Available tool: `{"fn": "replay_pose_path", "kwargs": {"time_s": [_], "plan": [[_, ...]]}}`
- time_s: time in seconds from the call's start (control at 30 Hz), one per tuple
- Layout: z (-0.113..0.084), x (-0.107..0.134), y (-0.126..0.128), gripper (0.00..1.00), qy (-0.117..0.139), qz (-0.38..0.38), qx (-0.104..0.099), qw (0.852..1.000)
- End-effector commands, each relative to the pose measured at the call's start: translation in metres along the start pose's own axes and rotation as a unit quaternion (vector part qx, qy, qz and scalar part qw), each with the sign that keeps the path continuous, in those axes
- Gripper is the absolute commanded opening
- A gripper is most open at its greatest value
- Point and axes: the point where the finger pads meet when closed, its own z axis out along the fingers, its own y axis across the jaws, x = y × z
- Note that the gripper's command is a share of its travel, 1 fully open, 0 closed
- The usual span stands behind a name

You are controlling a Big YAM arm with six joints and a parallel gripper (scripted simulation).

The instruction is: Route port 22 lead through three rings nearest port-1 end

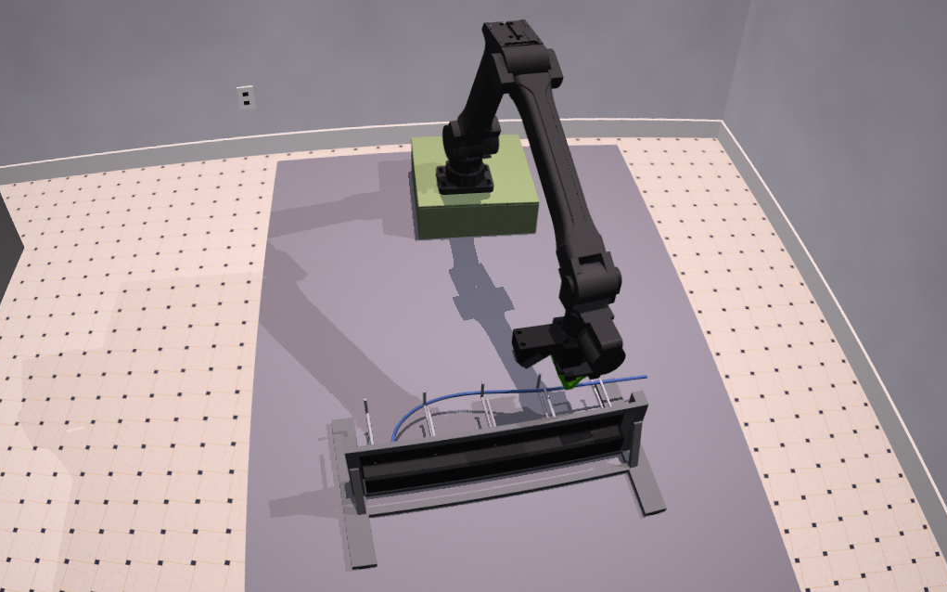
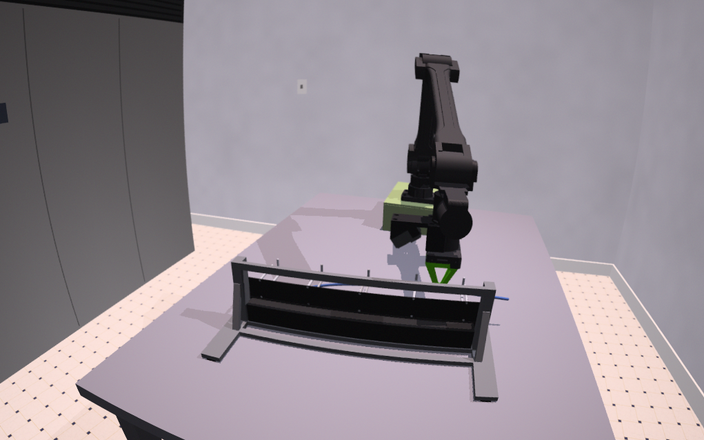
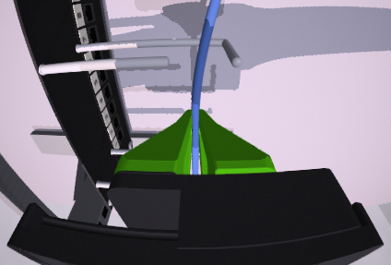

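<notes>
The loose rack [image 1: 494, 453] stands near the table's front, seen from behind in the top and exterior views. Several rings [image 1: 543, 401] stick out of its cable manager toward the arm's base. The blue lead [image 1: 462, 395] leaves the panel at the left end [image 1: 393, 438], curves up and runs right along the ring tips. Its free end [image 1: 643, 377] hangs in the air past the rack's right post. My gripper [image 1: 570, 380] with green fingers is shut on the lead above the right-hand rings. In the wrist view the lead [image 3: 206, 46] crosses a ring [image 3: 154, 54] beside the patch panel [image 3: 74, 46]. I cannot tell whether it lies inside any ring.
The arm's green base block [image 1: 473, 187] stands at the table's back. The rack's feet [image 1: 649, 489] reach toward the front edge. A grey cabinet [image 2: 69, 164] stands left of the table. The table's right edge is close to the lead's free end [image 2: 502, 298].
</notes>
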Motion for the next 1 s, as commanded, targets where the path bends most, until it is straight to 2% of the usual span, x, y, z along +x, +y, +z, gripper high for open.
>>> {"fn": "replay_pose_path", "kwargs": {"time_s": [0.0, 0.43, 0.57, 0.67, 0.97], "plan": [[0.002, 0.008, 0.002, 0.0, 0.001, 0.0, -0.007, 1.0], [0.002, 0.008, 0.003, 0.0, 0.001, 0.0, -0.007, 1.0], [-0.012, 0.009, 0.025, 0.0, 0.003, 0.0, -0.024, 1.0], [-0.012, 0.008, 0.024, 0.0, 0.002, 0.0, -0.018, 1.0], [-0.012, 0.004, 0.034, 0.0, 0.002, 0.0, -0.019, 1.0]]}}
